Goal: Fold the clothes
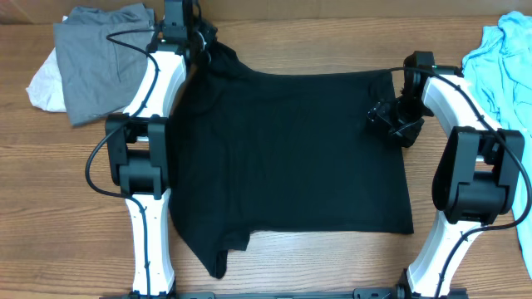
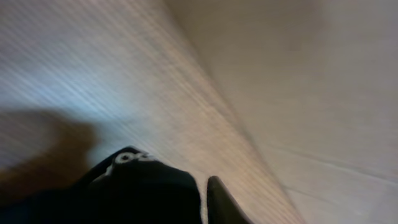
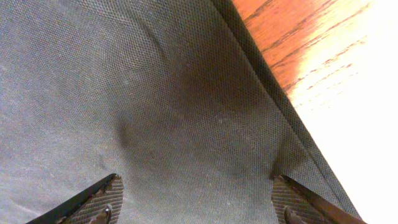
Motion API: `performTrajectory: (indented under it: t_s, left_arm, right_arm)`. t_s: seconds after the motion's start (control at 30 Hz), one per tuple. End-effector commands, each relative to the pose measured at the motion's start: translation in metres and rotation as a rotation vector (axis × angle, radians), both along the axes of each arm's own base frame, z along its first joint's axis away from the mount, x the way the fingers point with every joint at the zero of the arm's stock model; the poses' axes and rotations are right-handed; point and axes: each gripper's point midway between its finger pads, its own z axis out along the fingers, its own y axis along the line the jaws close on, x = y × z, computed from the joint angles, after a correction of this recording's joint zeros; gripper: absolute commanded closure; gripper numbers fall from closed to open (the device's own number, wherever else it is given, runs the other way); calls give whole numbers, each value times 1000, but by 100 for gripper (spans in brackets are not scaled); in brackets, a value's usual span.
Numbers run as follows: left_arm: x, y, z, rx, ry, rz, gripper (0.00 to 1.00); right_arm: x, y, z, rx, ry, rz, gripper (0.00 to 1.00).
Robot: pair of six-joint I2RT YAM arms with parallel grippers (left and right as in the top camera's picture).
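Note:
A large black shirt (image 1: 283, 149) lies spread flat across the middle of the table. My left gripper (image 1: 202, 40) is at its far left corner, by the collar. In the left wrist view, black cloth with a white label mark (image 2: 127, 157) bunches right against one dark finger (image 2: 221, 202). The other finger is hidden, so the grip does not show. My right gripper (image 1: 384, 116) hangs low over the shirt's far right edge. It is open, its ribbed pads (image 3: 93, 202) wide apart over the weave (image 3: 186, 93) and holding nothing.
A grey garment (image 1: 104, 58) lies at the far left with a white one (image 1: 41, 83) under it. Light blue clothes (image 1: 507, 66) sit at the right edge. A cardboard wall (image 2: 323, 74) stands behind the table's back edge.

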Motion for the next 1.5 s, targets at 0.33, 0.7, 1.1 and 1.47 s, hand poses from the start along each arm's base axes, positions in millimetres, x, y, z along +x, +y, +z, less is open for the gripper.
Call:
performTrajectory:
  t_s: [0.33,0.7,1.1,1.47]
  left_arm:
    - [9,-20,16,102,-107,-144,0]
    - [8,-40,130,-41,-376,-505,0]
    - [10,-20,101,65,-262,-390,0]
    - [25,25,91,260,-219,-163,0]
  right_arm:
    - [-1,2,8,1,-13,11,18]
    - [-2,4,8,9,-11,11,16]
    - [2,29,9,30,-31,67,14]
    - [6,80,9,27,-70,188,11]
